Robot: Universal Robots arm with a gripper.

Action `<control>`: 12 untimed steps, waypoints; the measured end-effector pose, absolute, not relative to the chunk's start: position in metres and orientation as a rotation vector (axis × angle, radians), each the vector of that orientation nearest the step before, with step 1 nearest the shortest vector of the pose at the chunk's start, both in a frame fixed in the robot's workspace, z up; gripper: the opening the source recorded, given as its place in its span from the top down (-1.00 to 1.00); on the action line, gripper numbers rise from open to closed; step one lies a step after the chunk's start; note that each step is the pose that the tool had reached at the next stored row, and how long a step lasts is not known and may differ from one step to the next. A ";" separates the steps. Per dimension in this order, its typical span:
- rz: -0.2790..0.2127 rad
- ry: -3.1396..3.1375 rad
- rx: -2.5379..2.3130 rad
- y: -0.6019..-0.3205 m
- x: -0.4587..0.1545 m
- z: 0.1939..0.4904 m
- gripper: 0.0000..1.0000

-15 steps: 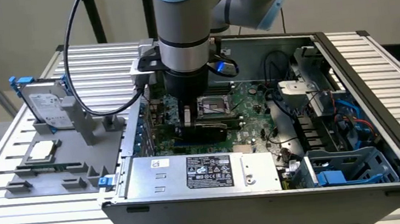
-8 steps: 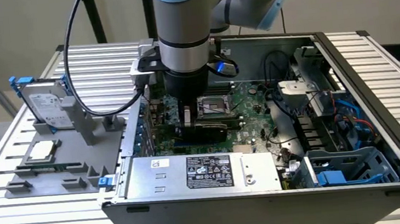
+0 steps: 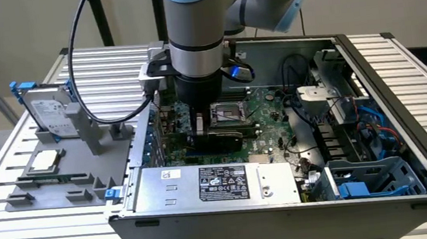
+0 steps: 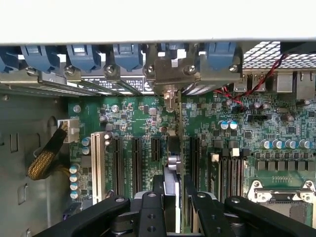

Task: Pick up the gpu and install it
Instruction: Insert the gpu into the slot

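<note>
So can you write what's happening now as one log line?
claw: shut on gpu | gpu: upright over motherboard slots | place: inside computer case

A ribbed silver metal table (image 3: 420, 70) carries an open grey computer case (image 3: 286, 218) at the exterior view's right and, just beside it at the left, a flat grey plastic parts holder (image 3: 49, 197) with upright slots, both resting directly on the slats.
</note>
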State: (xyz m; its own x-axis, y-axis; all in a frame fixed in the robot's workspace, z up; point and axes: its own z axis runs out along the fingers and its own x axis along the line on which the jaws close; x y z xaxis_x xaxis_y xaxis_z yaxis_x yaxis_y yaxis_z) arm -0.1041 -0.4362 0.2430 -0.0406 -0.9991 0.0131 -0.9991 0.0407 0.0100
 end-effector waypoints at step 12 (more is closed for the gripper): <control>0.002 -2.254 2.164 -0.436 -0.104 0.266 -1.00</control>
State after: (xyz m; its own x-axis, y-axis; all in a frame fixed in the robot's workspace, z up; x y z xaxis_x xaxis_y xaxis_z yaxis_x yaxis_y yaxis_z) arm -0.1042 -0.4362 0.2665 -0.0407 -0.9991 0.0127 -0.9991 0.0409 0.0104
